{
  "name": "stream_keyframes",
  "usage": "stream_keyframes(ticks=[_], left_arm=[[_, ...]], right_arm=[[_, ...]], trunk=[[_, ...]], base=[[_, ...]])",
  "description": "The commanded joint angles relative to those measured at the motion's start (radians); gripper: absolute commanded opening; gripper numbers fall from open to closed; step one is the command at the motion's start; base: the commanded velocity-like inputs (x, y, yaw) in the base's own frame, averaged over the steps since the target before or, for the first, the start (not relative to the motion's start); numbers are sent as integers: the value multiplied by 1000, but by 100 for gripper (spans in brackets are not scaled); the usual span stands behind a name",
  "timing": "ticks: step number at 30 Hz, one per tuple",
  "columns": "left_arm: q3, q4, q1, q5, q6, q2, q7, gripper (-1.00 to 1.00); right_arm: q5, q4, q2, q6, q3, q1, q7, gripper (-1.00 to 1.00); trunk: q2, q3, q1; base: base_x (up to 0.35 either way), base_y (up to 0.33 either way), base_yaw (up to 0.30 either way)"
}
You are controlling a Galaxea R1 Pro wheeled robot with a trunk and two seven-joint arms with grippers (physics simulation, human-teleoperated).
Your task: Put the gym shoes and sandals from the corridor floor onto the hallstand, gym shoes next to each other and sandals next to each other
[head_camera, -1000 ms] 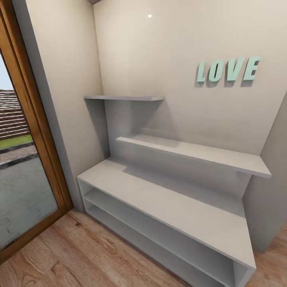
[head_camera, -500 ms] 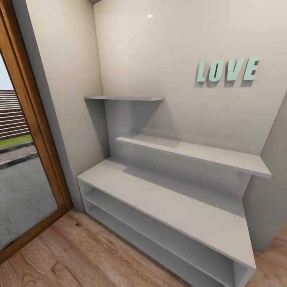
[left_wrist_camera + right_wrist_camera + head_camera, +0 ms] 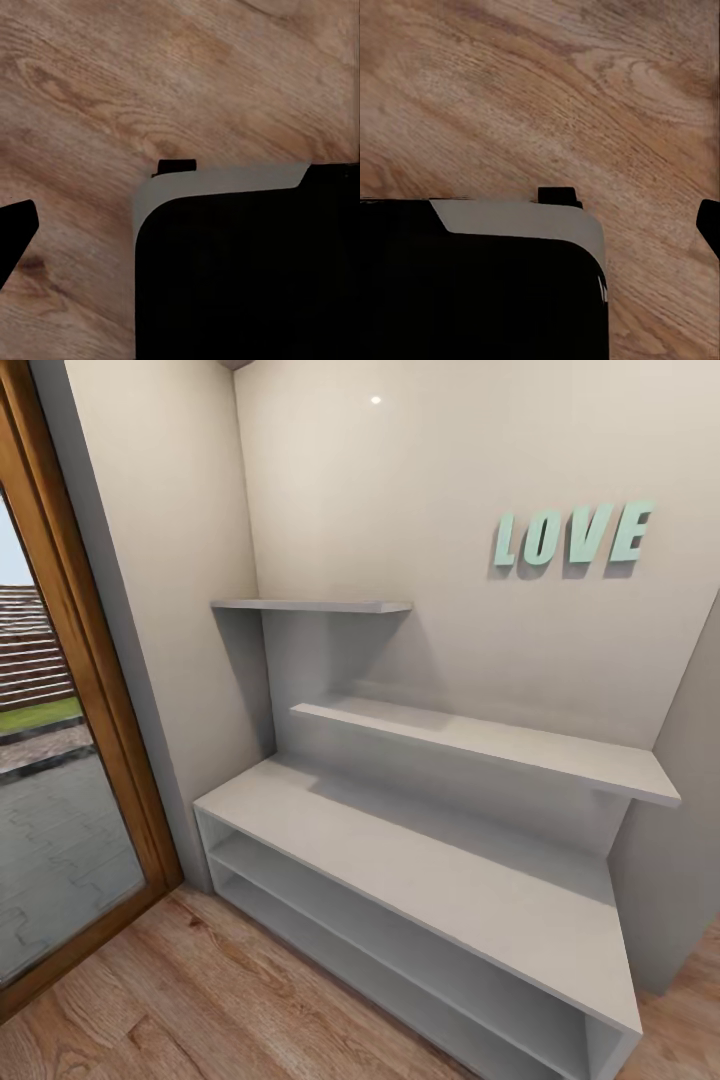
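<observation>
Faced the hallstand [image 3: 420, 860]; both my wrists looked down at corridor floor [image 3: 112, 90]. Finger spread: couldn't tell.

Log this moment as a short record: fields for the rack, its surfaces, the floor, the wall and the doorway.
rack: pale grey hallstand set in the corner, against the wall
bench top: bare, no shoes on it
low open shelves: two, nothing seen in the parts that show
floating shelves: two, staggered, upper one short, lower one longer, both bare
floor: light brown wood planks; also under both wrist cameras
wall: mint green LOVE letters
doorway: wood-framed glass door beside the rack, paving outside
</observation>
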Motion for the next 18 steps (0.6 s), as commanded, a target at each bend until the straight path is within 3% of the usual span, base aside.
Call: stream_keyframes(ticks=[1,18], left_arm=[[0,-8,-2,0,-9,1,-1,100],[3,-160,-8,3,-33,15,-1,100]], right_arm=[[0,-14,0,-11,0,0,-1,100],[-1,-169,-1,-59,-2,-1,-1,100]], trunk=[[-1,-1,0],[-1,-1,0]], base=[[0,0,0],[0,0,0]])
